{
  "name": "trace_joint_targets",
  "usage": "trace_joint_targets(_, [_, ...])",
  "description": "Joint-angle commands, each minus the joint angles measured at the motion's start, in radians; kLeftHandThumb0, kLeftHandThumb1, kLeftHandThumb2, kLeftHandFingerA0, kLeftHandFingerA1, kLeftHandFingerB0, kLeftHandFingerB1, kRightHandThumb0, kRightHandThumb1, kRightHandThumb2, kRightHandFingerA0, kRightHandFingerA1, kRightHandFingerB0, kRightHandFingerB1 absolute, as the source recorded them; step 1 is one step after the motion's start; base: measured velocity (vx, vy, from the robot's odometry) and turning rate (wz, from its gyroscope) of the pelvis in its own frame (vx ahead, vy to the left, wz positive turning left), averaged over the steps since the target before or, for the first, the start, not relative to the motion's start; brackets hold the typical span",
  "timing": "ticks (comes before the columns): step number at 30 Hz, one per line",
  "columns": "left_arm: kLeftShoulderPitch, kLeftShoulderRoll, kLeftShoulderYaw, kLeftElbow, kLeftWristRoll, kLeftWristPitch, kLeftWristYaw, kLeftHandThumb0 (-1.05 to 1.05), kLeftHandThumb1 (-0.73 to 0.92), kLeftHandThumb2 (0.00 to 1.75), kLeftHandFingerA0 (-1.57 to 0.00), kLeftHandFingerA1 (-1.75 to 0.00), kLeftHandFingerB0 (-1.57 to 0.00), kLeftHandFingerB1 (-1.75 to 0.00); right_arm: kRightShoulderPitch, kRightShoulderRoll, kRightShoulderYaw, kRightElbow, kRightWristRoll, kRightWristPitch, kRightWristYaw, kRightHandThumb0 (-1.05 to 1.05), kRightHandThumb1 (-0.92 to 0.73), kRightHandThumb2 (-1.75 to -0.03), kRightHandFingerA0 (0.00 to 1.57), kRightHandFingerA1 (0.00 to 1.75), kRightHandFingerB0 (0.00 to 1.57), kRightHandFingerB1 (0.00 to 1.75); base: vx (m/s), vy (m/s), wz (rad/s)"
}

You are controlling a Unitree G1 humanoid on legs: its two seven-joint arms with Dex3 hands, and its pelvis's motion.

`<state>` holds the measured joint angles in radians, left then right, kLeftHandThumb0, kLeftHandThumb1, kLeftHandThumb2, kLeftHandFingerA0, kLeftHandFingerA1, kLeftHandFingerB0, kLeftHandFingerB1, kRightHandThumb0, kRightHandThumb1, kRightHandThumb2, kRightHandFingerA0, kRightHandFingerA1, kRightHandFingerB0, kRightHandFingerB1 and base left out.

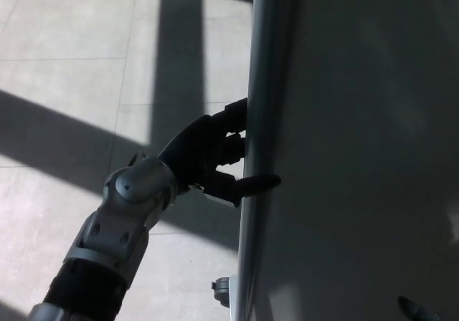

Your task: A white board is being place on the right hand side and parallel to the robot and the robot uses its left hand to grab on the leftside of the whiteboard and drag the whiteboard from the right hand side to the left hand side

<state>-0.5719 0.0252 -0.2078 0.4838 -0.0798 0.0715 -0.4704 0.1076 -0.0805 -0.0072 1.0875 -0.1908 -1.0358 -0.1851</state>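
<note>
The left hand looked like matt black plastic or rubber, while its wrist joint was smooth, silvery-grey metal or hard plastic with a dull sheen. The whiteboard had a smooth, flat face, grey in shadow, edged by a smooth metal frame with a satin gloss. The floor was of pale, smooth tiles, lightly speckled and nearly matt.

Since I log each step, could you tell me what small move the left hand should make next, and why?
Probably close the fingers to clamp the frame before pulling left. The left hand is at the left edge of the whiteboard: its upper fingers meet the frame, and one lower finger reaches onto the board face. A firm grip isn't evident.
</note>
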Motion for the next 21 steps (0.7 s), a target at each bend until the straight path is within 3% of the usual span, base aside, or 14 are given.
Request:
trace_joint_targets(1, [-0.013, -0.013, -0.01, 0.014, 0.031, 0.01, 0.014, -0.63, 0.49, 0.55, -0.14, -0.32, -0.06, -0.25, 0.01, -0.009, 0.004, 0.005, -0.01, -0.026, -0.012, -0.69, -0.87, -0.66, 0.55, 0.76, 0.04, 0.6, 0.0, 0.0, 0.0])
trace_joint_targets(2, [-0.015, -0.014, -0.014, 0.014, 0.039, 0.012, 0.02, -0.67, 0.42, 0.74, -0.11, -0.41, -0.05, -0.23, 0.012, -0.01, 0.005, 0.001, -0.013, -0.023, -0.016, -0.7, -0.88, -0.65, 0.56, 0.76, 0.05, 0.6, 0.0, 0.0, 0.0])
trace_joint_targets(3, [-0.017, -0.017, -0.015, 0.014, 0.041, 0.02, 0.025, -0.68, 0.43, 0.74, -0.13, -0.42, -0.05, -0.23, 0.013, -0.01, 0.006, -0.001, -0.015, -0.022, -0.017, -0.7, -0.64, -1.04, 0.54, 0.76, 0.07, 0.58, 0.0, 0.0, 0.0])
trace_joint_targets(4, [-0.019, -0.022, -0.013, 0.014, 0.039, 0.031, 0.03, -0.68, 0.43, 0.74, -0.13, -0.42, -0.05, -0.23, 0.014, -0.01, 0.007, -0.002, -0.016, -0.024, -0.017, -0.7, -0.64, -1.04, 0.54, 0.76, 0.07, 0.58, 0.0, 0.0, 0.0])
trace_joint_targets(5, [-0.023, -0.025, -0.01, 0.023, 0.035, 0.033, 0.027, -0.67, 0.42, 0.75, -0.12, -0.42, -0.05, -0.22, 0.014, -0.013, 0.01, -0.002, -0.023, -0.028, -0.023, -0.68, -0.86, -0.68, 0.54, 0.75, 0.04, 0.59, 0.0, 0.0, 0.0])
trace_joint_targets(7, [-0.028, -0.033, 0.0, 0.039, 0.033, 0.037, 0.037, -0.35, 0.23, 0.85, 0.0, -0.47, 0.0, -0.49, 0.015, -0.007, 0.014, -0.002, -0.022, -0.035, -0.019, -0.68, -0.85, -0.67, 0.54, 0.76, 0.03, 0.59, 0.0, 0.0, 0.0])
trace_joint_targets(11, [-0.053, -0.064, 0.035, 0.085, 0.007, 0.069, 0.054, -0.33, 0.23, 0.84, -0.01, -0.47, 0.0, -0.48, 0.017, 0.002, 0.018, 0.0, -0.018, -0.039, -0.012, -0.68, -0.83, -0.71, 0.54, 0.77, 0.04, 0.58, 0.0, 0.0, 0.0])
trace_joint_targets(12, [-0.053, -0.073, 0.042, 0.092, 0.016, 0.06, 0.076, -0.69, 0.43, 0.73, -0.47, -0.49, -0.12, -0.35, 0.017, 0.004, 0.02, -0.001, -0.019, -0.037, -0.013, -0.52, -0.6, -1.13, 0.53, 0.77, 0.0, 0.53, 0.0, 0.0, 0.0])
trace_joint_targets(14, [-0.05, -0.087, 0.052, 0.1, 0.029, 0.047, 0.11, -0.37, 0.33, 0.86, -0.51, -0.64, -0.01, -0.43, 0.018, 0.005, 0.024, -0.003, -0.021, -0.035, -0.014, -0.52, -0.6, -1.13, 0.54, 0.77, 0.0, 0.53, 0.0, 0.0, 0.0])
trace_joint_targets(15, [-0.038, -0.104, 0.05, 0.118, 0.069, -0.032, 0.188, -0.51, 0.55, 0.57, -0.9, -0.47, -0.36, -0.33, 0.016, 0.007, 0.024, -0.001, -0.018, -0.035, -0.011, -0.67, -0.84, -0.69, 0.53, 0.77, 0.05, 0.59, 0.0, 0.0, 0.0])
trace_joint_targets(17, [-0.031, -0.122, 0.055, 0.129, 0.1, -0.073, 0.266, -0.39, 0.61, 0.59, -1.0, -0.49, -0.51, -0.37, 0.013, 0.005, 0.026, -0.004, -0.023, -0.033, -0.014, -0.69, -0.82, -0.7, 0.53, 0.77, 0.03, 0.58, 0.0, 0.0, 0.0])
trace_joint_targets(19, [-0.015, -0.135, 0.07, 0.117, 0.092, -0.071, 0.295, -0.15, 0.75, 0.63, -1.09, -0.73, -0.84, -0.49, 0.012, 0.003, 0.025, -0.004, -0.024, -0.032, -0.019, -0.7, -0.64, -1.05, 0.54, 0.78, 0.09, 0.58, 0.0, 0.0, 0.0])
trace_joint_targets(20, [-0.011, -0.135, 0.074, 0.116, 0.089, -0.073, 0.295, -0.16, 0.74, 0.62, -1.06, -0.83, -0.89, -0.53, 0.013, 0.001, 0.026, -0.004, -0.025, -0.032, -0.02, -0.69, -0.83, -0.69, 0.54, 0.77, 0.06, 0.59, 0.0, 0.0, 0.0])
trace_joint_targets(21, [-0.004, -0.135, 0.08, 0.116, 0.089, -0.084, 0.299, -0.16, 0.74, 0.62, -1.01, -0.94, -0.89, -0.57, 0.014, -0.002, 0.026, -0.004, -0.026, -0.033, -0.02, -0.5, -0.59, -1.13, 0.55, 0.78, 0.02, 0.54, 0.0, 0.0, 0.0])
